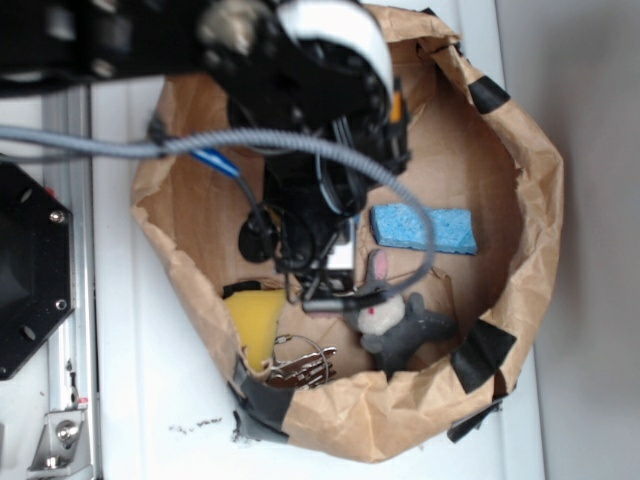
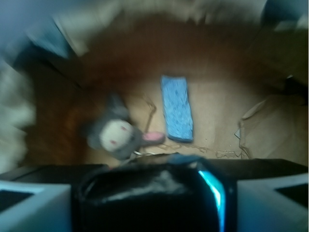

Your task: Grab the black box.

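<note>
Wrist view: the black box (image 2: 154,193) sits directly between the two pale fingers (image 2: 34,205), glossy wrinkled top catching light, a bright blue edge on its right side; both finger faces lie against its sides, so the jaws are closed onto the box at roughly its width. The gripper (image 1: 330,262) is hard to resolve in the exterior view, where the arm (image 1: 300,70) and a grey cable (image 1: 200,145) cover it, and the box itself cannot be made out there. All of this is inside a brown paper bag (image 1: 520,200) with rolled-down walls and black tape patches, standing on a white counter (image 1: 150,400). Beyond the jaws in the wrist view, the blue sponge (image 2: 176,108) lies flat on the bag floor, apart from the box. To the left of it, also beyond the jaws, is a grey stuffed mouse (image 2: 113,133) with a pale face and pink ear, near the sponge but not touching. Exterior view also shows a yellow wedge (image 1: 258,320) and a bunch of metal keys (image 1: 300,362) against the bag wall, the keys just beside the wedge. Wrist frame is blurred.
</note>
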{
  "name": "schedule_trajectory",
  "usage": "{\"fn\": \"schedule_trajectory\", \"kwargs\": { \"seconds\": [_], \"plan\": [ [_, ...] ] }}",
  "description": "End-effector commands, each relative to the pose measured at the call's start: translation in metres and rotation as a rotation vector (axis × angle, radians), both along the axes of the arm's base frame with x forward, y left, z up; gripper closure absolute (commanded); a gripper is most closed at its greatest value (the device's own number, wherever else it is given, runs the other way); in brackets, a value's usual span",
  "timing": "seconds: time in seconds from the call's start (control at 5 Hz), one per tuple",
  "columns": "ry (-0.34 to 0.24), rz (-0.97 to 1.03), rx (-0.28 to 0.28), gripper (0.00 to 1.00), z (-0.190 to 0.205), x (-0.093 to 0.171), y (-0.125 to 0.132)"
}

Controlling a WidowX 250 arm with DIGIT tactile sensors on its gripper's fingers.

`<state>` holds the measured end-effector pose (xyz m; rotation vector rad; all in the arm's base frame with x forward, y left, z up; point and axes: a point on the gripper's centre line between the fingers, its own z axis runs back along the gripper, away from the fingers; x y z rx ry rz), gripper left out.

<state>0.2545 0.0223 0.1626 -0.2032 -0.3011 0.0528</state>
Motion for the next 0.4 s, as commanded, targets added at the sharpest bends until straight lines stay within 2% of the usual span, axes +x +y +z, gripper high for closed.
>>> {"fn": "schedule_trajectory", "kwargs": {
  "seconds": [0.0,0.2],
  "plan": [
    [0.047,0.075,0.122,1.0,-0.0058,0.0128,-0.0002],
    [0.073,0.066,0.14,1.0,-0.0094,0.0163,-0.0048]
  ]
}}
